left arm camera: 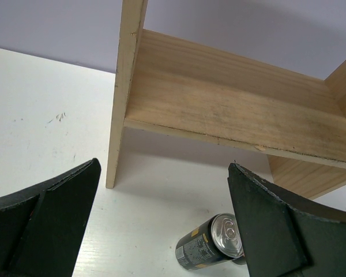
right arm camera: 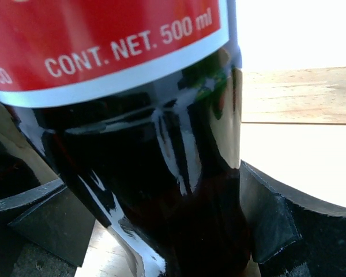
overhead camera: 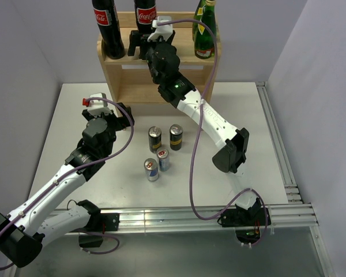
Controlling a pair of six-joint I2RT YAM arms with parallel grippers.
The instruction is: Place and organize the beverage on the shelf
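Nearest, four cans (overhead camera: 161, 151) wait on the counter (overhead camera: 248, 115), and the left end effector (left arm camera: 163, 170) hangs spread and empty facing the shelf (overhead camera: 124, 75). At the back, the right end effector (right arm camera: 153, 184) brackets a cola bottle (overhead camera: 145, 14) standing on the top tier; it is open, not gripping. To finish well, it should probably stay open and back straight out, without tipping it.

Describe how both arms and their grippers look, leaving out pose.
Both the left arm and right arm have white link shells with bulky black joints, and a purple-grey cable loops along each. The left gripper and right gripper are black with wedge-shaped fingers. A green light glows on the right arm.
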